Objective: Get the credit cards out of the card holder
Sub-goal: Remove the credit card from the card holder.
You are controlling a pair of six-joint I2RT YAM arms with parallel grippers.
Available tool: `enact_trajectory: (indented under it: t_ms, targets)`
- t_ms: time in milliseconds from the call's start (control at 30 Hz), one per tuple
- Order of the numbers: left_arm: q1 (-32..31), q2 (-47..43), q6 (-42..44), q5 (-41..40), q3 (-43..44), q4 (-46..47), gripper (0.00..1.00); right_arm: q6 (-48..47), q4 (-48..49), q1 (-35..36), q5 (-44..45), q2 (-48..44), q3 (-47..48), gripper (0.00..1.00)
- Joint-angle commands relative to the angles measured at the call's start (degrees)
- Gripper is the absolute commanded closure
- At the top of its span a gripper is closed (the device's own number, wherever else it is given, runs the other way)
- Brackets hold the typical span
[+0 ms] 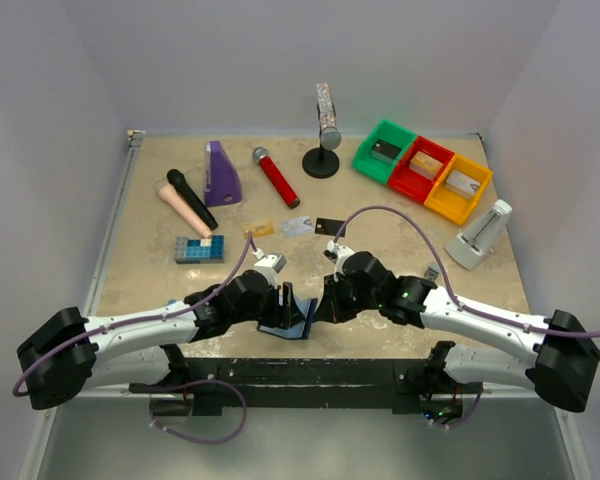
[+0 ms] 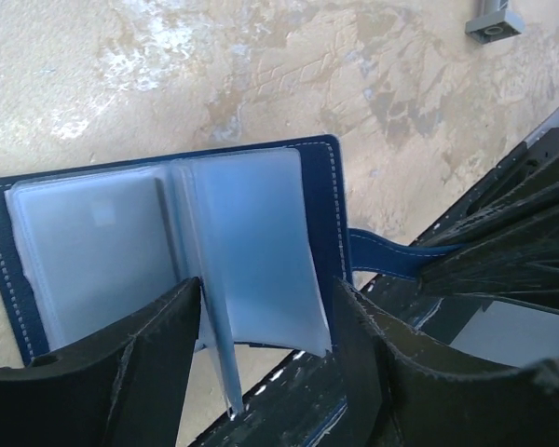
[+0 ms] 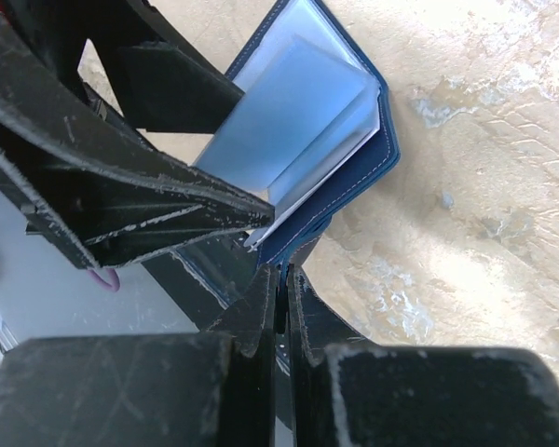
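The card holder (image 1: 288,320) lies open at lower centre. The right gripper (image 3: 279,277) pinches what seems its snap tab (image 2: 391,253). The left gripper (image 2: 265,291) stands open astride its clear sleeves (image 2: 247,251).

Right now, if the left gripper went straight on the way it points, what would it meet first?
The card holder: its clear pocket pages stand between the open fingers of the left gripper, so contact probably comes at once.

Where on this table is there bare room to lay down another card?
Bare tabletop lies between the black card and the white stand, below the coloured bins, though a cable arcs over it; also left of the blue brick block. The near edge is crowded: the left arm and right arm meet at the card holder.
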Motion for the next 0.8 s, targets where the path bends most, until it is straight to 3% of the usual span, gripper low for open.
enact_trajectory:
  t_ms: [0, 300, 767]
  targets:
    - [-0.9, 0.2, 2.0, 1.7, 3.2, 2.2, 0.37, -0.6, 2.3, 0.3, 0.6, 0.0, -0.2, 1.0]
    - [-4.2, 2.5, 3.4, 1.2, 7.7, 0.2, 0.38, -0.9, 1.6, 0.0, 2.1, -0.6, -0.8, 1.0]
    - [-4.1, 1.5, 5.1, -6.0, 7.2, -6.1, 0.39, -1.6, -0.5, -2.5, 2.4, -2.4, -1.4, 1.0]
